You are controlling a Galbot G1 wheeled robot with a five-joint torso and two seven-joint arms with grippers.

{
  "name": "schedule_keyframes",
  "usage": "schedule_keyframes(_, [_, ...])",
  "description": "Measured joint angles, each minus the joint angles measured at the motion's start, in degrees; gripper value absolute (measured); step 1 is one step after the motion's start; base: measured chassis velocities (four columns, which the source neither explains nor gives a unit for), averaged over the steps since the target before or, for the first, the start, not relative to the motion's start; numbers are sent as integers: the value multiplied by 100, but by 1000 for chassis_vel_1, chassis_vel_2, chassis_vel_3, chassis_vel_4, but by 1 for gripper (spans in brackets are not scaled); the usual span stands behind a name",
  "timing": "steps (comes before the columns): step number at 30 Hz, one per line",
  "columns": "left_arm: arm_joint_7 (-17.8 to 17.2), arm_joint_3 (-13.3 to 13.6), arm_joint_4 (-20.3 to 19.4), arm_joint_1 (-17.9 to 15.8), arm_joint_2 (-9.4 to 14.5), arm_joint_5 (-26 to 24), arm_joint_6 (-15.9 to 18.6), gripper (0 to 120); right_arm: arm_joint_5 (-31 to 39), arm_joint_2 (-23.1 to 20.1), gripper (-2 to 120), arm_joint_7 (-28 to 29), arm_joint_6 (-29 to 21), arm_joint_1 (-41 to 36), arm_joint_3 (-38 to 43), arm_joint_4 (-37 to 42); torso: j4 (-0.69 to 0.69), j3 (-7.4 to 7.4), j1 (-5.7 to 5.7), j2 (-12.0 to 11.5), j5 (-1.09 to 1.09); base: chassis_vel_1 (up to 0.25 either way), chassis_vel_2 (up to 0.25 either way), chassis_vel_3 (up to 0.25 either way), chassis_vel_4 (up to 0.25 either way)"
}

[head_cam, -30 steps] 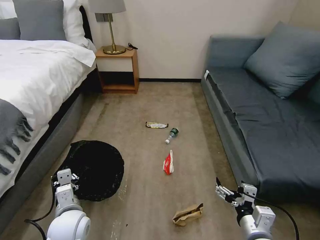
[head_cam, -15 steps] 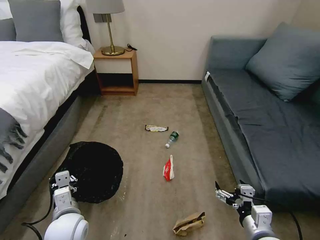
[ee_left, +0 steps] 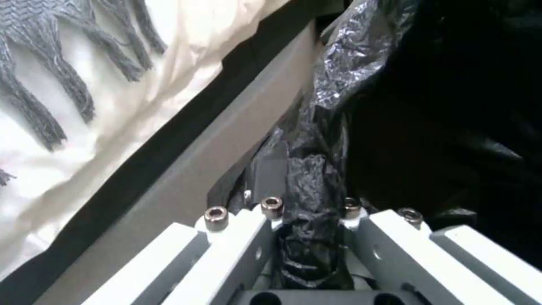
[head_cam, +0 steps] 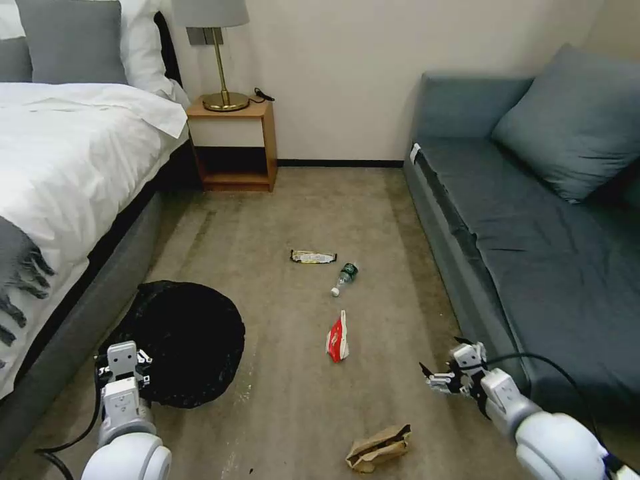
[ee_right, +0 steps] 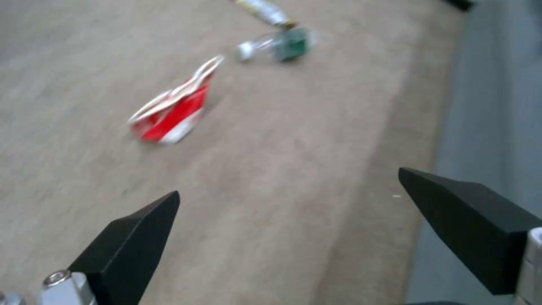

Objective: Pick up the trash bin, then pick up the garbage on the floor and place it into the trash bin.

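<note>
Left gripper [ee_left: 308,212]: clamped on bin [head_cam: 175,343] rim, bag pinched, for carrying | Right gripper [ee_right: 294,237]: jaws wide, above floor, packet [ee_right: 169,112] ahead, bottle [ee_right: 279,45] beyond | paper bag [head_cam: 377,447] below-left.

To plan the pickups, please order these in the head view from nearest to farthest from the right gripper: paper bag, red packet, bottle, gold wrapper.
From the right gripper:
1. Paper bag, nearest the robot.
2. Red packet, mid-floor.
3. Bottle, farther up.
4. Gold wrapper, farthest, beside the bottle.
</note>
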Motion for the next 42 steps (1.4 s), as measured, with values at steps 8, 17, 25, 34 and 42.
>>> schedule_keyframes(8, [31, 19, -88, 283, -307, 262, -195, 1, -422, -287, 100, -490, 66, 546, -1000, -358, -2, -1, 0, 0, -2, 0, 0, 0, 0])
schedule_keyframes(17, [31, 5, -142, 508, -396, 416, -321, 1, -688, -312, 100, -996, 197, 1516, -2006, -752, -1, -1, 0, 0, -3, 0, 0, 0, 0])
schedule_keyframes(25, [34, 40, -142, 539, -414, 501, -329, 1, -1141, -159, 100, -1430, 426, 1738, -2621, -1182, -2, -1, 0, 0, -2, 0, 0, 0, 0])
schedule_keyframes(34, [63, 64, -153, 499, -372, 530, -304, 1, -1479, 168, 100, -1592, 643, 1801, -2875, -1939, -2, -1, 0, 0, -2, 0, 0, 0, 0])
schedule_keyframes(42, [67, 76, -109, 511, -373, 547, -302, 1, -1593, 365, 100, -1630, 720, 1814, -2969, -2204, -1, -1, 0, 0, -4, 0, 0, 0, 0])
